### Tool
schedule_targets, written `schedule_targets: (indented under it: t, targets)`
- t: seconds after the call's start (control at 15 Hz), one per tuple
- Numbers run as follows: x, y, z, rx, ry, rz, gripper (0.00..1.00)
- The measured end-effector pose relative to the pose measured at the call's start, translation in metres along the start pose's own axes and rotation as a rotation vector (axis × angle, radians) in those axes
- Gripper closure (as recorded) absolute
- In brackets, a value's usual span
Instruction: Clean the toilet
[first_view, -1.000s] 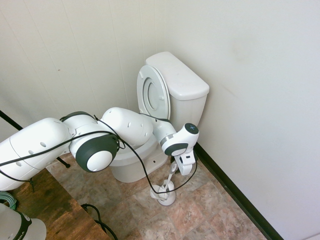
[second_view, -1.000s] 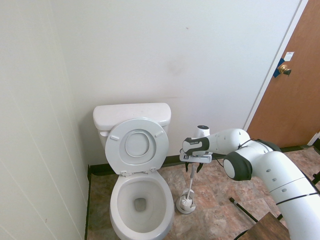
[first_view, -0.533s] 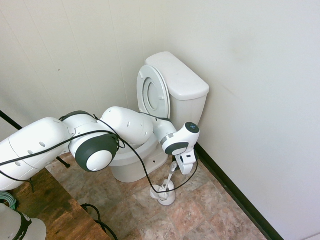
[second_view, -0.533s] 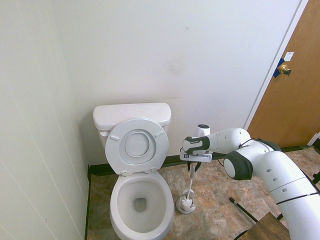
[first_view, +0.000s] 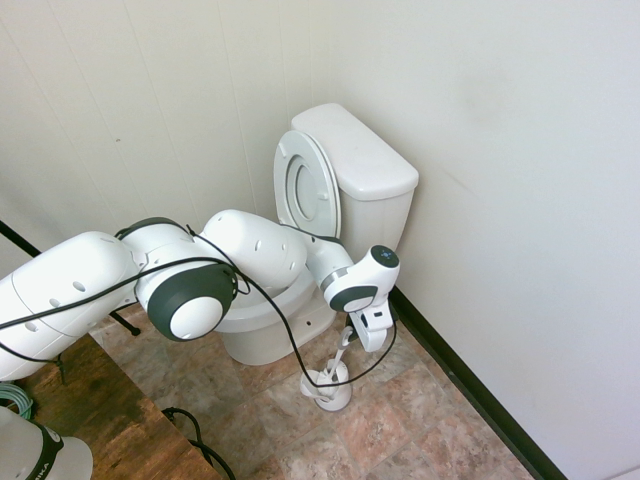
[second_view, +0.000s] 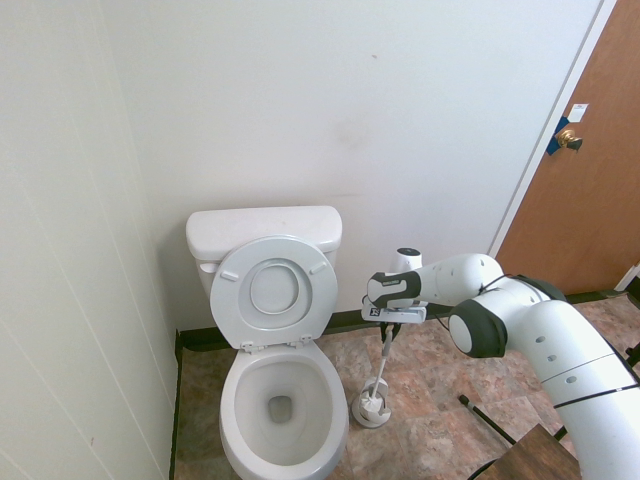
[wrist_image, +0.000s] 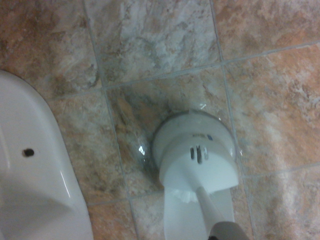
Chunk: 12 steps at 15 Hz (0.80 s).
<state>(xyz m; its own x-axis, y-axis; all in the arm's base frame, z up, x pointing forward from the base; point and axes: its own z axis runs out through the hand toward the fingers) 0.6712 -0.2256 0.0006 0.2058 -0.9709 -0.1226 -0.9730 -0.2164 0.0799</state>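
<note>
The toilet (second_view: 250, 228) stands against the back wall, with its lid and seat (first_view: 305, 185) raised and the bowl (second_view: 236, 388) open. Beside it on the floor a white brush holder (second_view: 372, 407) keeps a slim-handled brush (second_view: 383, 362) upright. My gripper (second_view: 391, 325) points down over the holder and is shut on the top of the brush handle (first_view: 346, 345). In the wrist view the holder (wrist_image: 195, 150) lies straight below, the handle (wrist_image: 207, 207) rises toward the camera, and the toilet's base (wrist_image: 35, 185) fills one side.
Tiled floor (second_view: 430, 400) surrounds the holder. A brown door (second_view: 585, 170) is at the right. A dark baseboard (first_view: 460, 375) runs along the wall. A wooden surface (first_view: 90, 410) sits near the arm's base. A black rod (second_view: 485, 415) lies on the floor.
The fingers have closed onto the top of the brush handle. The arm has barely shifted, and the brush still stands in its holder.
</note>
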Motion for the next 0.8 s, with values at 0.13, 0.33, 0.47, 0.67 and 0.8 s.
schedule_targets:
  t: [0.13, 0.33, 0.47, 0.67, 0.8]
  targets:
    - [-0.005, 0.010, 0.002, 0.004, 0.011, -0.010, 1.00]
    - [-0.020, 0.026, 0.003, 0.017, 0.024, -0.023, 1.00]
    - [-0.029, 0.036, -0.001, 0.033, 0.030, -0.025, 1.00]
    - [-0.045, 0.049, -0.023, 0.053, 0.037, -0.030, 1.00]
    - [-0.056, 0.062, -0.043, 0.050, 0.043, -0.036, 1.00]
